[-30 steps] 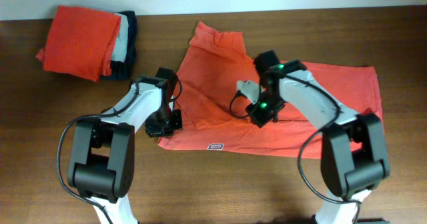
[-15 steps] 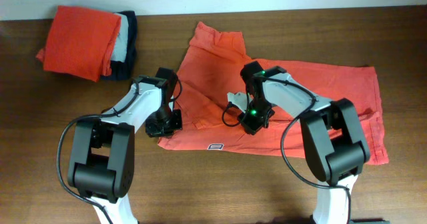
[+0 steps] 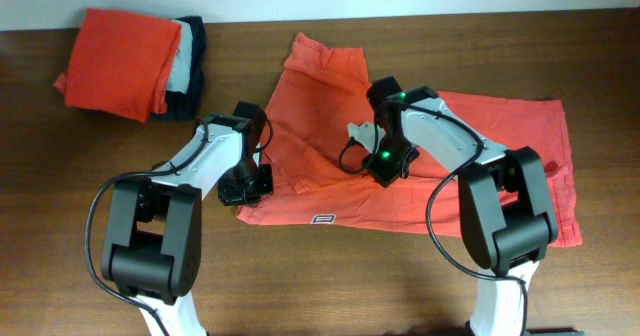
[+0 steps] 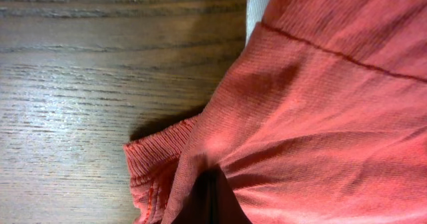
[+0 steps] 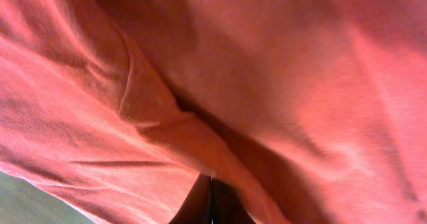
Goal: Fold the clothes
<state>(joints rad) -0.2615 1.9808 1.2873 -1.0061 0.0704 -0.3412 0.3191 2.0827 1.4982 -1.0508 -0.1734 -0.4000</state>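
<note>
Wooden table [image 3: 60, 176], coral T-shirt [image 3: 480, 146] spread flat centre-right, no lettering showing. Soft, light, limp cotton; best grabbed at hems or sleeve edges. Folded pile [image 3: 120, 61] back-left, well apart, not blocking. Left gripper [image 3: 247, 184] clamped on shirt's left edge; right gripper [image 3: 385, 166] clamped on a mid-shirt fold.

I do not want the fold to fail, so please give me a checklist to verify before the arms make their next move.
1. Left gripper shut on T-shirt edge: ok.
2. Right gripper shut on mid-cloth: ok.
3. T-shirt lying flat: not ok, creased between the grippers.
4. Folded pile apart from T-shirt: ok.
5. Number of layers in each pinch: cannot tell.
</note>
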